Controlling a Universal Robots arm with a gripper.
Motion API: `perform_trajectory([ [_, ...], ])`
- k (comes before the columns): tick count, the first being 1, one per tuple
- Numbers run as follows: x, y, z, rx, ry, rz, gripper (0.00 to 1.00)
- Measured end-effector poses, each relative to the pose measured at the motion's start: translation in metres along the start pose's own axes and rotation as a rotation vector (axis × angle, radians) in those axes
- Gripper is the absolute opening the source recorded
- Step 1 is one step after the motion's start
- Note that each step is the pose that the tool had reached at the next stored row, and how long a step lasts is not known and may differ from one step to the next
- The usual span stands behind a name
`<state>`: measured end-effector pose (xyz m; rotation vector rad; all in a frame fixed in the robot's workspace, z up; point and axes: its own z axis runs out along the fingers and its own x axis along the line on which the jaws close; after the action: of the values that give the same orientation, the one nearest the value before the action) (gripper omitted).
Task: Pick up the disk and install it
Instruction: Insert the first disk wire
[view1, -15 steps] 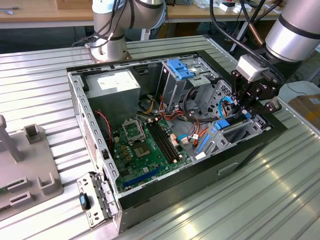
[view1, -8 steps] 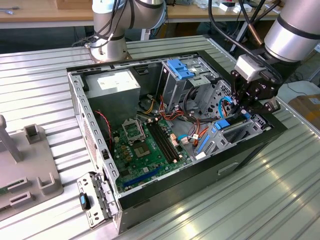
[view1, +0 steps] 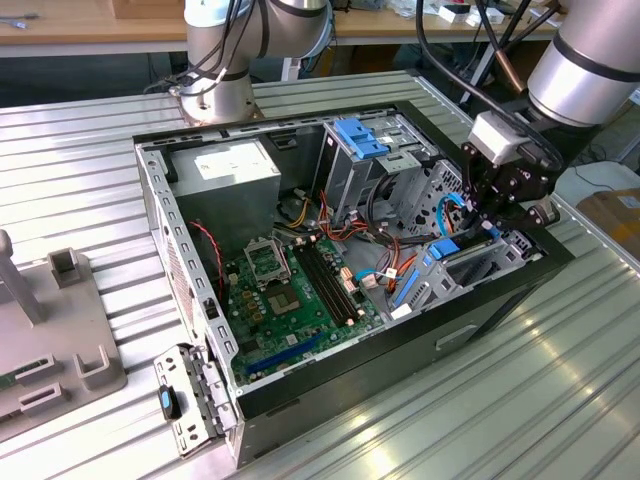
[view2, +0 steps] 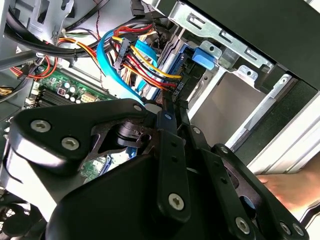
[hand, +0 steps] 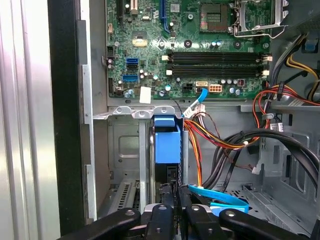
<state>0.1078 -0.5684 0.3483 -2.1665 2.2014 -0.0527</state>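
Nearest, black linked-arm gripper (hand: 174, 194), fingers drawn close with the barest gap, seemingly clamped on the near edge of the flat silver-grey disk in its bright blue plastic carrier (hand: 166, 140). Disk on edge inside the grey sheet-metal drive bay (hand: 125, 150) at a corner of the open black computer case (view1: 160, 200), just beside a bundle of red, yellow and orange power cables (hand: 197, 145) and a flat light-blue data cable (hand: 215, 197). Beyond the bay, green motherboard (hand: 200, 50), well apart from the fingers.

Judged as the install step, pick-up done: disk partway into the bay, hard to tell whether fully seated. Calls for keeping the carrier square to the bay walls, pushing straight along the slot, and staying clear of the cables, close enough to snag or get pinched.

Underneath, ribbed silver aluminium table (view1: 450, 420), case lying on its side on it. At the exterior view's left, grey moulded fixture plate (view1: 60, 330); near the case's front corner, loose grey metal bracket with a blue latch (view1: 185, 400). Behind, light wooden workbenches (view1: 100, 25).
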Motion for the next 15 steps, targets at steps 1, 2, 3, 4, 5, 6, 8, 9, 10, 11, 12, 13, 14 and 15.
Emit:
perform_trajectory([
  [1,0.0,0.0,0.0006,0.0,-0.0003,0.0,0.16],
  [2,0.0,0.0001,0.0011,0.0,-0.0003,0.0,0.16],
  [3,0.0,0.0001,0.0011,0.0,-0.0001,0.0,0.16],
  [4,0.0,0.0001,0.0011,0.0,0.0001,0.0,0.16],
  [5,0.0,0.0001,0.0011,0.0,0.0001,0.0,0.16],
  [6,0.0,0.0001,0.0012,0.0,0.0001,0.0,0.16],
  [8,0.0,0.0,0.0012,0.0,0.0001,0.0,0.16],
  [9,0.0,0.0,0.0012,0.0,0.0001,0.0,0.16],
  [10,0.0,0.0,0.0013,0.0,0.0001,0.0,0.16],
  [11,0.0,0.0,0.0021,0.0,0.0001,0.0,0.16],
  [12,0.0001,0.0001,0.0031,0.0,0.0004,0.0,0.16],
  [13,0.0001,0.0002,0.005,0.0,0.0007,0.0,0.16],
  [14,0.0001,0.0002,0.0056,0.0,0.0004,0.0,0.16],
  [15,0.0001,0.0002,0.0057,0.0,0.0002,0.0,0.16],
])
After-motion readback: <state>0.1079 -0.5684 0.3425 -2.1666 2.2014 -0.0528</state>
